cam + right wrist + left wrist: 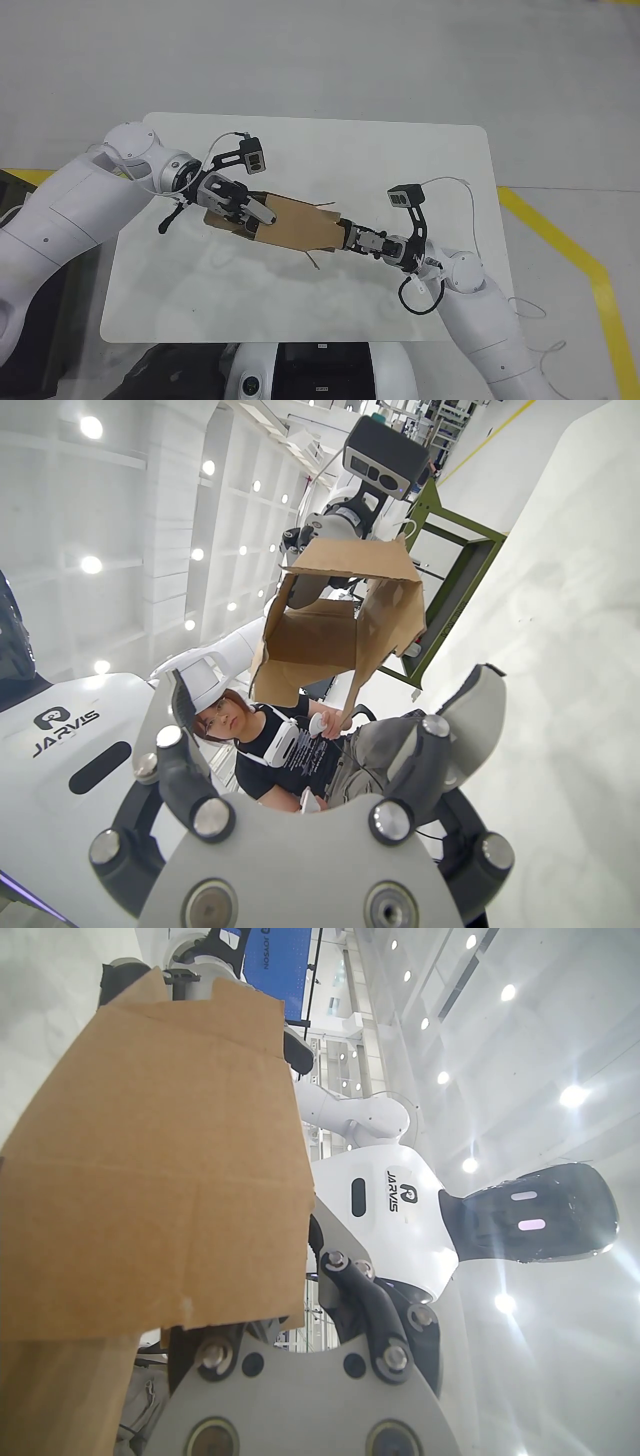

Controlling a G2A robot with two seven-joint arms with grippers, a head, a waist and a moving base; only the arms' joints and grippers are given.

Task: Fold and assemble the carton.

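Centrally over the white desk (400, 160), the brown carton (295, 222) sits between the two arms, with its long axis running diagonally from the left arm to the right arm. In the right wrist view the carton (310, 640) is an open-ended sleeve. Its walls are partly squared and the bare inner surfaces face the camera. In the left wrist view a flat outer panel of the carton (150, 1168) lies directly against the gripper body and covers the fingertips. The left gripper (255, 213) is clamped on the carton wall at the end nearest the left arm, with one pale finger (264, 214) lying across the cardboard. The right gripper (327, 677) has its fingers spread wide apart with nothing held between them. In the top view it sits just beside the opposite end of the carton, and contact there cannot be confirmed. A narrow loose flap (361, 672) hangs from one wall edge at the open end, toward the right gripper.
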